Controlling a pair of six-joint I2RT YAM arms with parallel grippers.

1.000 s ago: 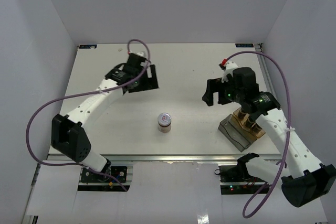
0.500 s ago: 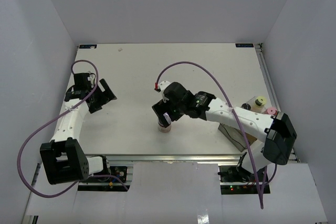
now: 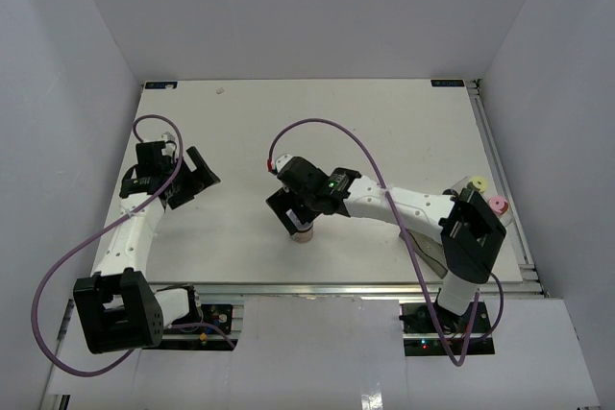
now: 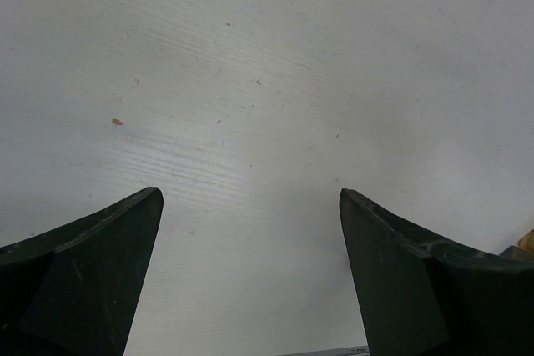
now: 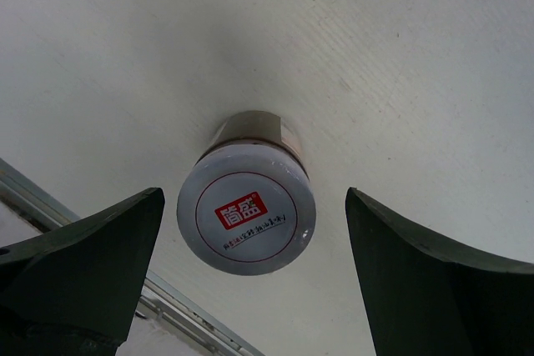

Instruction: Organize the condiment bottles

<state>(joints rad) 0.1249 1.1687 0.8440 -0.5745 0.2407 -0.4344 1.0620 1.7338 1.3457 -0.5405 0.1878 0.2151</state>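
One condiment bottle [image 3: 303,231] stands upright alone at the middle front of the table; in the right wrist view it is a jar [image 5: 247,214] with a pale round lid carrying a red label. My right gripper [image 3: 293,210] hovers just over it, open, with one finger on each side of the lid [image 5: 252,194] and not touching it. Two more bottles stand at the right edge, one yellow-lidded [image 3: 474,184] and one pink-lidded [image 3: 497,205]. My left gripper [image 3: 197,180] is open at the left side, with only bare table between its fingers [image 4: 250,193].
A grey tray [image 3: 429,249] lies at the front right, mostly hidden under my right arm. The metal rail of the table's front edge [image 3: 307,287] runs a short way in front of the centre bottle. White walls enclose the table on three sides.
My right arm swung from the tray at the right over to the centre bottle and now straddles it. My left arm drew back from the far middle to the left side.
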